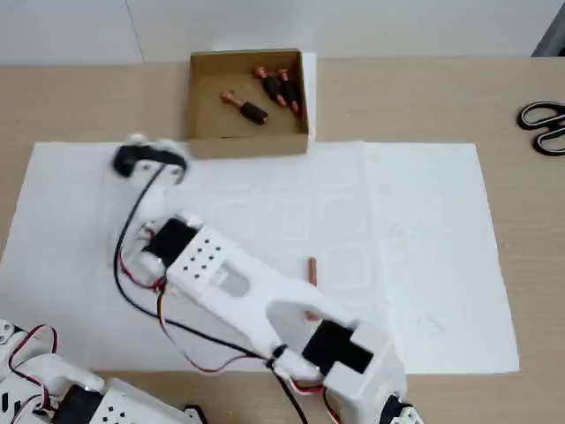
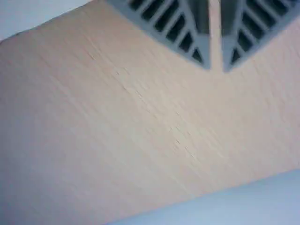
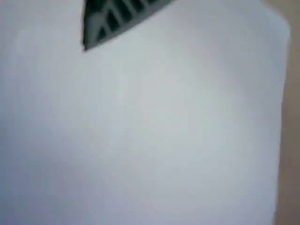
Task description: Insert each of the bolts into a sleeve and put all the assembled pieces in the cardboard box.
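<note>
The cardboard box [image 1: 248, 144] stands at the back of the table with three assembled pieces in it, each a copper bolt in a black sleeve [image 1: 246, 107]. One bare copper bolt [image 1: 311, 268] lies on the white paper [image 1: 424, 247], its middle hidden under my right arm. That arm stretches across the paper, and my right gripper [image 1: 150, 161] hangs just left of the box's front corner, open and empty; one fingertip [image 3: 108, 21] shows above plain paper. My left gripper [image 2: 215, 58] is shut on nothing above bare wood, and its arm [image 1: 71, 399] sits at the near left corner.
Black scissors [image 1: 542, 124] lie at the table's far right edge. Black and red cables [image 1: 132, 265] trail from the right arm over the paper's left part. Wooden tabletop [image 1: 88, 97] surrounds the paper.
</note>
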